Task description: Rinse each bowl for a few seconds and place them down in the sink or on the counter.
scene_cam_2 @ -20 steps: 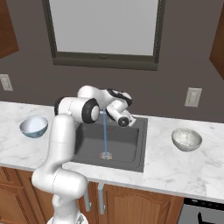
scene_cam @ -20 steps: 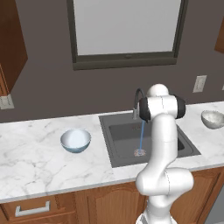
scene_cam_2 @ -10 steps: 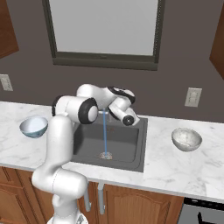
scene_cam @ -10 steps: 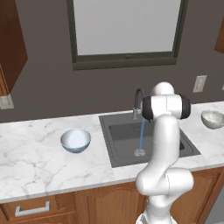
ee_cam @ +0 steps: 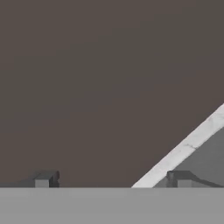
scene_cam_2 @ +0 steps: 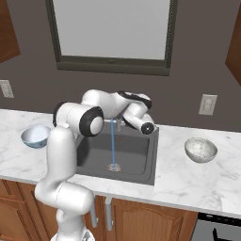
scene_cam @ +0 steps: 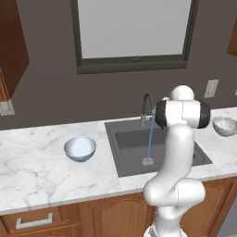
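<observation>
- Bowls rest well apart on the white grey-veined marble counter (scene_cam: 41, 162): the glossy light-blue bowl (scene_cam: 80, 148) left of the dark recessed sink (scene_cam: 132, 148), the speckled grey-white bowl (scene_cam_2: 201, 149) right.
- Water streams from the curved faucet (scene_cam: 146, 107).
- The gripper (ee_cam: 111, 180) faces the dark brown wall (ee_cam: 87, 78), fingertips wide apart, seemingly empty.

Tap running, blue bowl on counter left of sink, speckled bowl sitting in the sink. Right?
Not quite. The speckled bowl is not in the sink; it sits on the counter to the right of it, as the right base view shows. The tap is running and the blue bowl is on the counter left of the sink.
</observation>
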